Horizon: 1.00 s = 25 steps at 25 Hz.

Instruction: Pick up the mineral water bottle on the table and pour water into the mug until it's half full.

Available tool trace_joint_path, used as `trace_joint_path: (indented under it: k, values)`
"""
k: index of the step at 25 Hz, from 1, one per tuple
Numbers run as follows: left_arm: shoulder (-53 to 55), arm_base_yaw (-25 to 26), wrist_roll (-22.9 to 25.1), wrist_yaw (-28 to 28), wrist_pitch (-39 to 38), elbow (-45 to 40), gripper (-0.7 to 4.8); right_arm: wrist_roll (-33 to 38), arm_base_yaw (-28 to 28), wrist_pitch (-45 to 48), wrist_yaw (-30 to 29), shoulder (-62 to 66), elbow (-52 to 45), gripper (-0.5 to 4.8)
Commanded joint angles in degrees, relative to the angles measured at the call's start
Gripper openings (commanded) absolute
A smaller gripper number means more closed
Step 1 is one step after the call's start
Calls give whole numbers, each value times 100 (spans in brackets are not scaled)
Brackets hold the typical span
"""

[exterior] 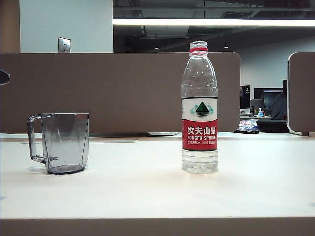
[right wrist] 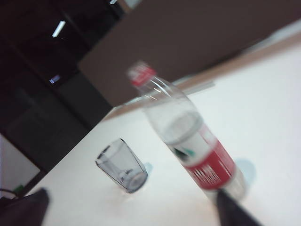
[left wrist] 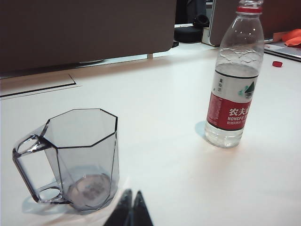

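1. Standing upright on the tabletop (exterior: 147,191), the mineral water bottle (exterior: 199,108) sits right of centre in the exterior view, uncapped, its red neck ring showing, with water (exterior: 199,161) visible below the label.
2. The mug (exterior: 64,142) stands upright well apart to the bottle's left in the exterior view, handle turned away from the bottle; it looks empty.
3. A brown partition (exterior: 118,91) runs behind both objects.
4. Left gripper (left wrist: 131,209): only two dark fingertips show in the left wrist view, pressed together with no gap, nothing between them. They sit just beside the mug (left wrist: 77,157), not touching it; the bottle (left wrist: 235,80) stands farther off.
5. A small red cap (left wrist: 277,63) lies on the tabletop beyond the bottle in that view.
6. Right gripper (right wrist: 131,212): the right wrist view is blurred and tilted. One dark finger (right wrist: 235,212) shows near the base of the bottle (right wrist: 193,150), another dark shape at the opposite corner; the jaws stand wide apart and hold nothing.
7. Contact between that finger and the bottle cannot be judged from the blur.
8. The mug (right wrist: 123,165) appears beyond the bottle in this view.
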Motion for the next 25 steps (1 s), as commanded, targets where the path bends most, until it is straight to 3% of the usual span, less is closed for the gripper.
trace_joint_path:
  k: [1,3,6,9,10,13,18,25]
  values:
    - [-9,7,2,26,37,17,-5,-1172,640,472,570,511,197,479]
    - [-9,4,2,26,35,17,-5,-1923,1191,553,1134,1060,304,479]
    - [-9,-4,2,39,33,17,-5,-3550,2588,1641,2597,2894,461,479]
    - [-11,-13,2,39,33,17,-5,-3952,3220,2791,3709,4133,522,479]
    - [-11,-13,2,39,39,17,-5,-3982,3405,3670,4264,4977,570,479]
    - [-11,-13,2,42,35,17,-5,-3958,3359,5071,4356,6161,599,479]
    - [-11,-13,2,42,37,17,-5,-3939,3292,6647,4476,8216,1082,479]
    - [-11,-13,2,42,37,17,-5,-3711,3307,7138,4968,9401,1700,479]
